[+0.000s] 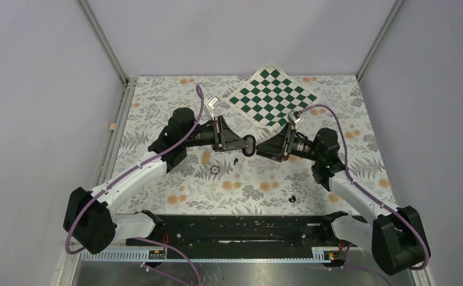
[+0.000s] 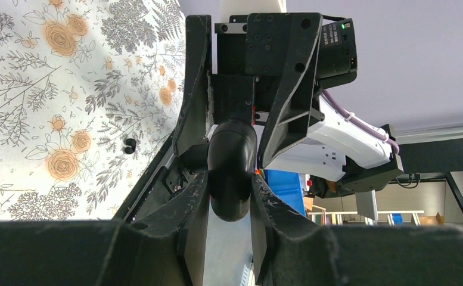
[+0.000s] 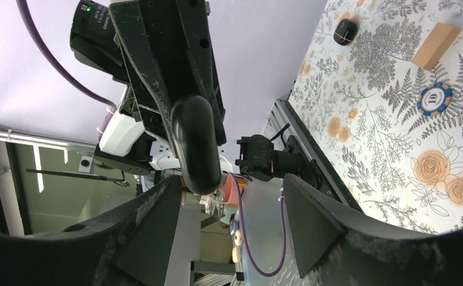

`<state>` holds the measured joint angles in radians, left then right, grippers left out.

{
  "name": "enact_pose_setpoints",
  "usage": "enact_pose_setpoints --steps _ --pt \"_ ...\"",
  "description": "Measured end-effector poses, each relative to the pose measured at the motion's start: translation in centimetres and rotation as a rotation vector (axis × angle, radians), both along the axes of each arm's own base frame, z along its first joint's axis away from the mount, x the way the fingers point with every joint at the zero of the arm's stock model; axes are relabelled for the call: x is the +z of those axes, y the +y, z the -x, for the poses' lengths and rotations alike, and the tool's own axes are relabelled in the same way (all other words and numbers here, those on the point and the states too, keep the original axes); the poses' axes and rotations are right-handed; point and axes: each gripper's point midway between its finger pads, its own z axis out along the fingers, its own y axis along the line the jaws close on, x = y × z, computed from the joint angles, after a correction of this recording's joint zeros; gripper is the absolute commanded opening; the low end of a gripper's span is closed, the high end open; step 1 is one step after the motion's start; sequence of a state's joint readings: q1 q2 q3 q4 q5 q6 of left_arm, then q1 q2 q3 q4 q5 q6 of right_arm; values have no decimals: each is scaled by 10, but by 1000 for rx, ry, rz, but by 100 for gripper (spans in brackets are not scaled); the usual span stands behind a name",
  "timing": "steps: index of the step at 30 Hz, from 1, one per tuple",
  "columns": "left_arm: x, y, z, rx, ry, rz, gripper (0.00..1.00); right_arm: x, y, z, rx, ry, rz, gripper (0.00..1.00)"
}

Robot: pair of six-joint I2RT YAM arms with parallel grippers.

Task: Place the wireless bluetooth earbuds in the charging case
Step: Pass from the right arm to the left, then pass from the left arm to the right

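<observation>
A robotics lab test cell: plain white walls [image 1: 235,36] on aluminium posts [image 1: 102,39] enclose a floral tabletop [image 1: 369,107] carrying bolted robot arms [image 1: 134,177].

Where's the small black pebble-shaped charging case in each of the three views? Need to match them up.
Top external: the small black oval charging case is mid-table, between the two gripper tips.
Left wrist: case at centre frame, pinched by the left gripper.
Right wrist: case centre-left, between the spread fingers of the right gripper.
Shared landmark: the floral table cover, seen in all three.
</observation>
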<state>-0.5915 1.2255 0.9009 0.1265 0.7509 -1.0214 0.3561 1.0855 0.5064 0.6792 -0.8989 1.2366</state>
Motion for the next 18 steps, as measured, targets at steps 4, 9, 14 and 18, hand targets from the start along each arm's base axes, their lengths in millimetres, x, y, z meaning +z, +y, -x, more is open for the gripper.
enact_pose_setpoints --steps 4,9,14,18 --pt "0 0 0 -1 0 0 0 9 2 -1 4 -29 -23 68" --pt "0 0 0 -2 0 0 0 19 13 -3 26 -41 -47 61" --pt "0 0 0 -2 -1 1 0 21 22 -1 51 -43 -61 46" --pt "0 0 0 1 5 0 0 23 24 -4 50 -37 -76 15"
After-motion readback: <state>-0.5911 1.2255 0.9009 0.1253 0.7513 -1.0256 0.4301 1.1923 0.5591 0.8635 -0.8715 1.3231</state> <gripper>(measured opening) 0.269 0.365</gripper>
